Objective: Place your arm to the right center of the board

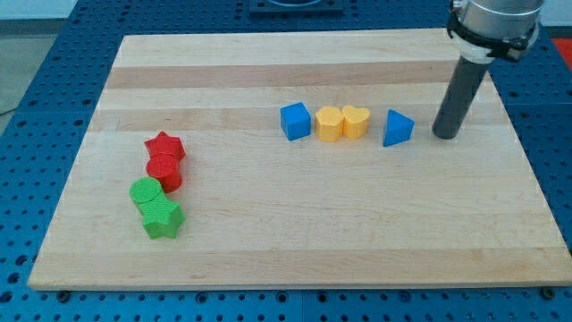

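Note:
My tip (445,135) rests on the wooden board (295,233) near its right side, about mid-height. It stands a short way right of a blue triangle block (398,129), apart from it. Left of the triangle runs a row: a yellow heart block (356,122), a yellow hexagon-like block (330,123) and a blue cube (295,121).
At the view's left, a red star block (165,145) sits above a red cylinder (165,170). Below them are a green cylinder (146,193) and a green star block (163,217). The board lies on a blue perforated table (36,107).

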